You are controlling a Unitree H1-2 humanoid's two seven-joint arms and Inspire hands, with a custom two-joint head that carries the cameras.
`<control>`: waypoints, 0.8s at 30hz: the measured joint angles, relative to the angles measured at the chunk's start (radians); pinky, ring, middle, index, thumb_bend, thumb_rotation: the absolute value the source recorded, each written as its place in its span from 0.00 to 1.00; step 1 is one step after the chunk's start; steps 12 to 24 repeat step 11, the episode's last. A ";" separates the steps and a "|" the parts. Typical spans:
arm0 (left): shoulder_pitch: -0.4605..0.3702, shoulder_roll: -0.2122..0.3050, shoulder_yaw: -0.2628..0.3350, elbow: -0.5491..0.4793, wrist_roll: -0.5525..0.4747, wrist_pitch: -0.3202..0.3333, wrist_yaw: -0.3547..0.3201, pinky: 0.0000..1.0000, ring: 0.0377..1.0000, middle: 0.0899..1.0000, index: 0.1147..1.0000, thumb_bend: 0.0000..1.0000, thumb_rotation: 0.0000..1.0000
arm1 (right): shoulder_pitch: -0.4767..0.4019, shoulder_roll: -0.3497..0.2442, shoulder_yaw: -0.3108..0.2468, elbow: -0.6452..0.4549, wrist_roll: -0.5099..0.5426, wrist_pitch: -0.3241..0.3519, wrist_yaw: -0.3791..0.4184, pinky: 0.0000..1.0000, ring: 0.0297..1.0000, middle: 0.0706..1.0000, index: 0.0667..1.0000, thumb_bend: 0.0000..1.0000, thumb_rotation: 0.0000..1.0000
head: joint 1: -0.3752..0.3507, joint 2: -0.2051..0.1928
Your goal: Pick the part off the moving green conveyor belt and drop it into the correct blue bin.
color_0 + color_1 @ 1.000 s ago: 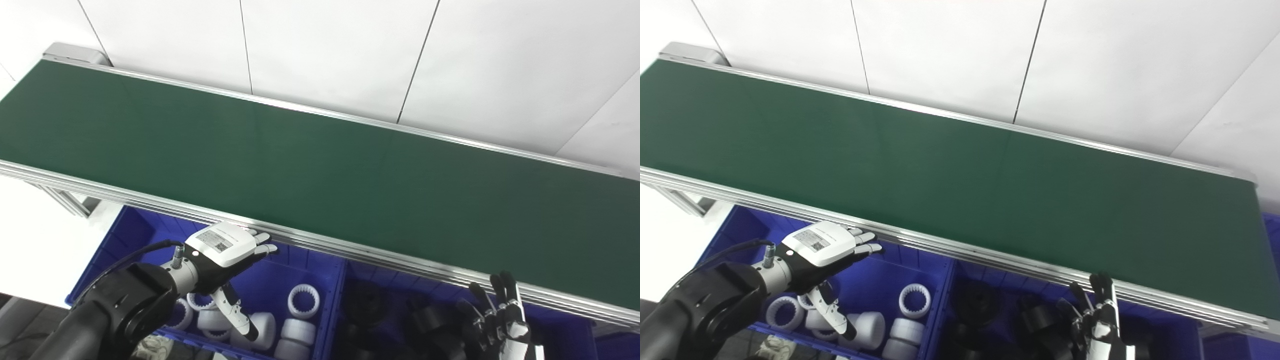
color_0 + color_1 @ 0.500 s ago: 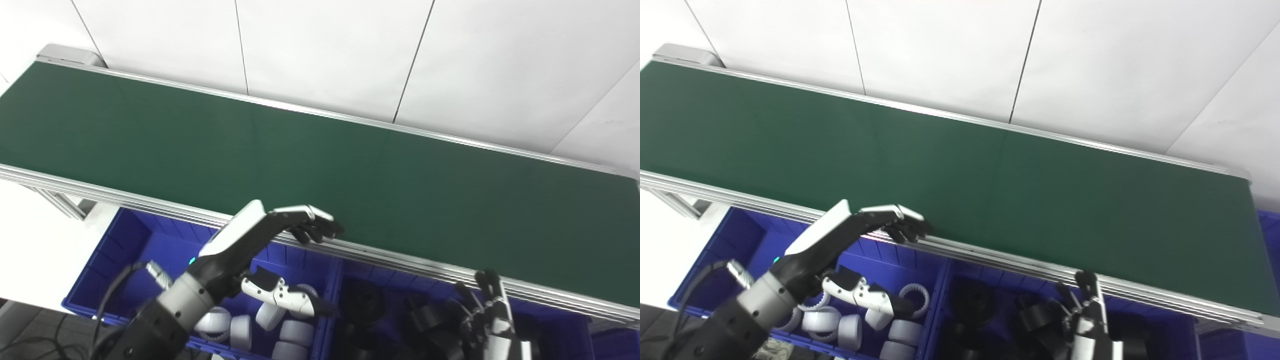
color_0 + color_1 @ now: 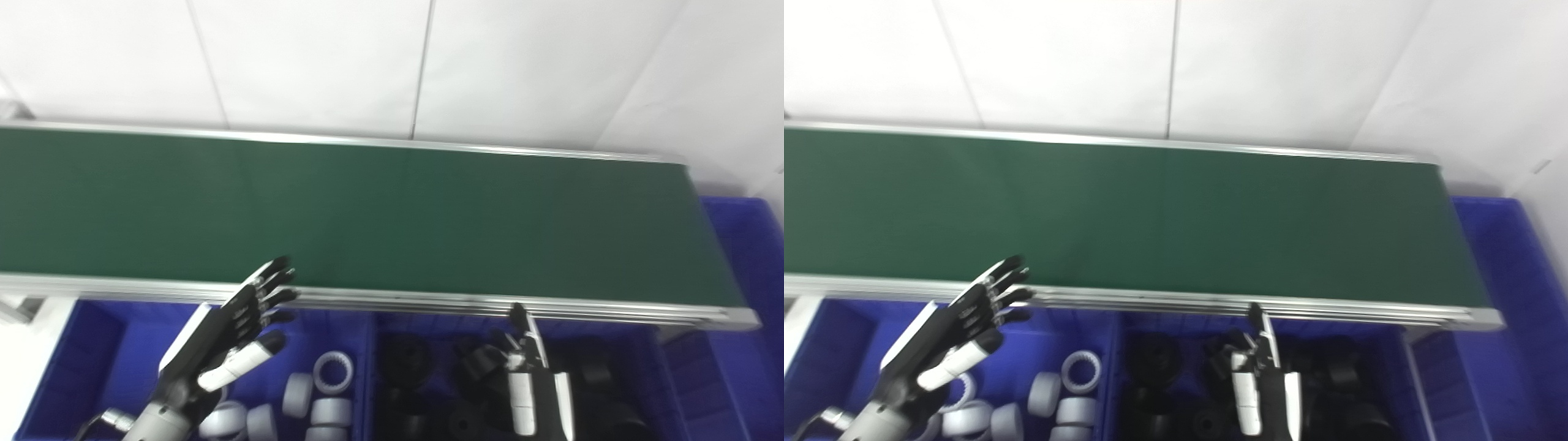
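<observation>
I look down from two head cameras set side by side, both facing the green conveyor belt (image 3: 392,220) and the wall behind it. Both share the belt's full width and the blue bins (image 3: 1090,343) close beneath; the right view sits slightly rightward.

White panelled wall (image 3: 306,61) behind; dark seams (image 3: 422,67) visible.

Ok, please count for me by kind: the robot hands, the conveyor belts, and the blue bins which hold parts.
Hands: 2, left hand and right hand
Conveyor belt: 1
Blue bins holding parts: 2, white-parts bin and black-parts bin
Total: 5
</observation>
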 measured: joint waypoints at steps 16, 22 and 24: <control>-0.017 0.012 0.015 -0.069 -0.100 0.072 0.087 1.00 1.00 1.00 1.00 0.65 0.73 | -0.014 -0.011 0.020 0.000 -0.064 0.003 -0.036 0.84 0.88 0.95 0.95 0.75 1.00 | 0.007 0.034; -0.017 0.012 0.015 -0.069 -0.100 0.072 0.087 1.00 1.00 1.00 1.00 0.65 0.73 | -0.014 -0.011 0.020 0.000 -0.064 0.003 -0.036 0.84 0.88 0.95 0.95 0.75 1.00 | 0.007 0.034; -0.017 0.012 0.015 -0.069 -0.100 0.072 0.087 1.00 1.00 1.00 1.00 0.65 0.73 | -0.014 -0.011 0.020 0.000 -0.064 0.003 -0.036 0.84 0.88 0.95 0.95 0.75 1.00 | 0.007 0.034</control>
